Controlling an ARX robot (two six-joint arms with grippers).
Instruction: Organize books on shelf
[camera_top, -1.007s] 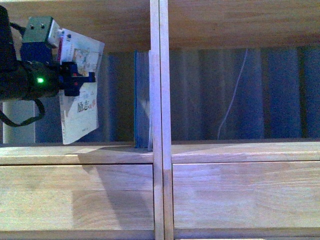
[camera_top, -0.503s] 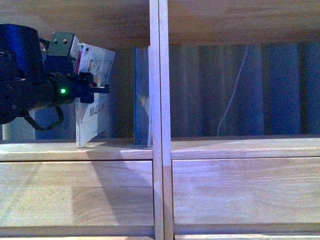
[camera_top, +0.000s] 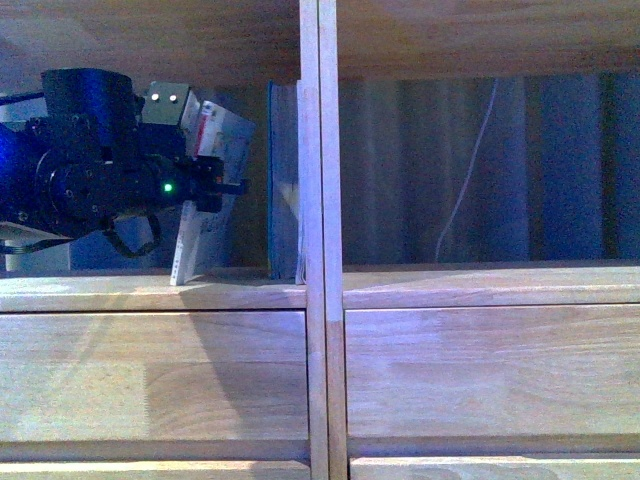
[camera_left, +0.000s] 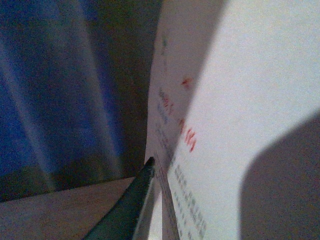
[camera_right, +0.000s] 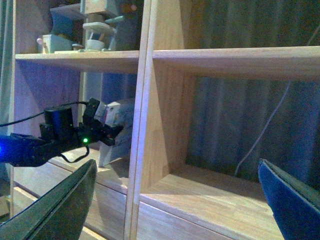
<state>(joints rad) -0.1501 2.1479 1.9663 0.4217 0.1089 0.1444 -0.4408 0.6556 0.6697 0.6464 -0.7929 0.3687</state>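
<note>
- Books: both are in the compartment on the left of the shelf's (camera_top: 150, 293) upright divider (camera_top: 320, 200), above the drawer fronts (camera_top: 150, 375)
- Teal book (camera_top: 283, 180) stands upright, pressed against the divider, with its foot on the compartment floor
- Paperback (camera_top: 225, 140) is near the teal book but clear of it, with a gap between them
- It is tilted: its top leans toward the teal book, and its lower corner seems to rest on the compartment floor
- Left hand (camera_top: 213, 187) is clenched on the paperback about halfway up, reaching in from the left; a green light glows on the arm
- Left wrist view shows the pale cover with red print up close and one dark finger (camera_left: 132, 205) lying along it, with the wooden floor below
- Right hand (camera_right: 176, 167) is released and holds nothing; its two dark fingers (camera_right: 55, 205) are spread wide, well back from the shelf
- It faces the compartment on the right of the divider, which holds no book
- A white cable (camera_top: 465, 180) hangs behind that compartment, in front of a blue curtain (camera_top: 570, 170)
- Right wrist view shows small pale objects (camera_right: 95, 30) on the board above the books; what they are I cannot tell
</note>
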